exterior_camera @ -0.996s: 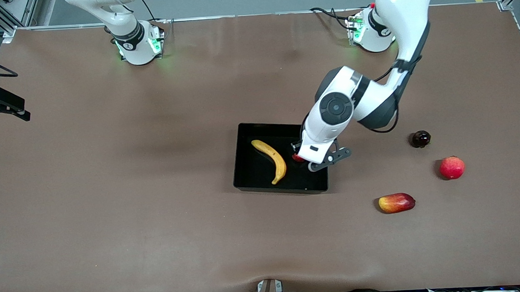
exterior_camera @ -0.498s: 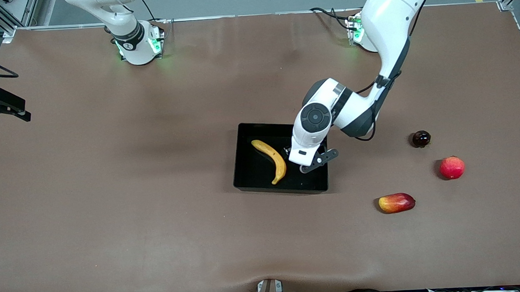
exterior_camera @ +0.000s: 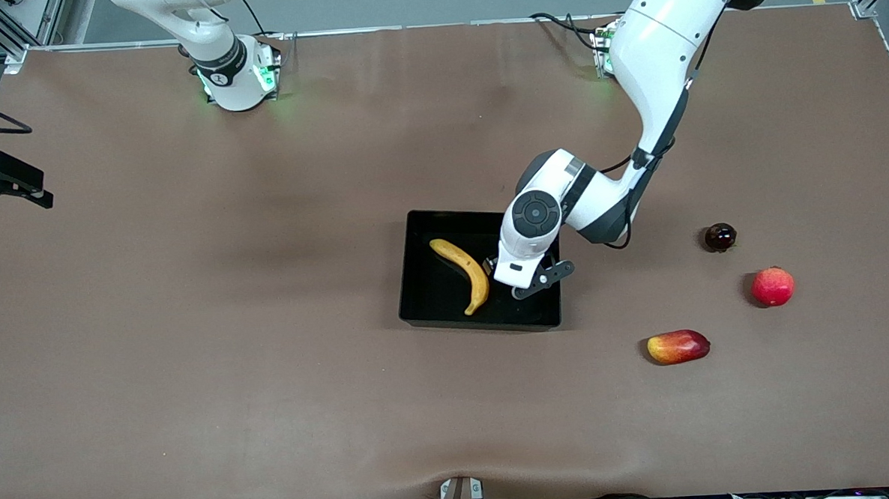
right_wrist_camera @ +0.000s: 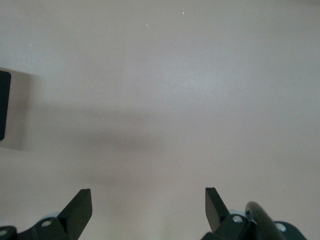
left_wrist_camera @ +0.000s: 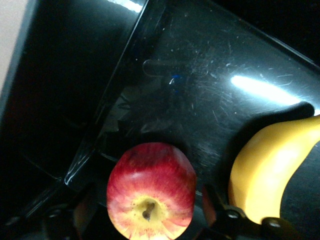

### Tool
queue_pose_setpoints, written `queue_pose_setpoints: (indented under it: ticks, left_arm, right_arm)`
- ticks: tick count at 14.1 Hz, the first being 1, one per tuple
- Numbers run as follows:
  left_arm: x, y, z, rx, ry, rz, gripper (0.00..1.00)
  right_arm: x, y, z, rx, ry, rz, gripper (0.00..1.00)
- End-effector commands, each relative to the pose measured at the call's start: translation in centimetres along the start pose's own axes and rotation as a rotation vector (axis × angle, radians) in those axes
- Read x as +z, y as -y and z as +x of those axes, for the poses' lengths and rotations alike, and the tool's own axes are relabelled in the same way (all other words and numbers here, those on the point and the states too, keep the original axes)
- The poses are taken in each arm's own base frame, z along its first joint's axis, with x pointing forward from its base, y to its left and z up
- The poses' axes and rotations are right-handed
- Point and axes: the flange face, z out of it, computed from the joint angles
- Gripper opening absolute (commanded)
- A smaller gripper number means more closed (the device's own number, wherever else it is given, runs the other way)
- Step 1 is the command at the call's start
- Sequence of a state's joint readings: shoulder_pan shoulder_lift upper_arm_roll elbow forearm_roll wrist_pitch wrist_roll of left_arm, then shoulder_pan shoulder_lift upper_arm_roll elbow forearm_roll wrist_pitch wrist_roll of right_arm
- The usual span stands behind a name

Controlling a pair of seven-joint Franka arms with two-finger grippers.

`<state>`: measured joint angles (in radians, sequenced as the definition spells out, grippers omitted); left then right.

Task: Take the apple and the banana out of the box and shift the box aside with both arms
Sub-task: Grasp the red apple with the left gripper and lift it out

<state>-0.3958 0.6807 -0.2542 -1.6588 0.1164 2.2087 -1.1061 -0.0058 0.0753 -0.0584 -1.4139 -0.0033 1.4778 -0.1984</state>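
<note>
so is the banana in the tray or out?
In. The banana lies on the floor of the black tray, beside the apple.

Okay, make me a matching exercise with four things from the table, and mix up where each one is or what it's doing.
Things:
1. banana
2. apple
3. mango
4. right gripper

Places or states:
A. on the bare table, nearer the front camera than the tray
B. between the left gripper's fingers, low in the tray
C. lying in the tray, free
D. open, over bare table

Pairs: 1-C, 2-B, 3-A, 4-D
</note>
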Motion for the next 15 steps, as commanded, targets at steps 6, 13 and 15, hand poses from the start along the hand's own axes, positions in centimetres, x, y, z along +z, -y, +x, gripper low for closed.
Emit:
queue_pose_setpoints:
  ticks: [6,13,15]
  left_arm:
    - [-12.9,0.1,1.2,-0.024,-0.122,-0.088,0.00]
    - [-21.6,11.5,10.4,0.169,-0.195,0.002,0.00]
    - [-20.3,15.6,13.6,0.224,-0.171,0.039,0.00]
  right_arm:
    - [-0.2,-1.5,-0.3,0.026,-0.006,-0.003,1.00]
    - [-0.3,-2.2,-0.4,0.033,-0.010,-0.005,1.00]
    - [-0.3,-2.3,-0.4,0.033,-0.010,-0.005,1.00]
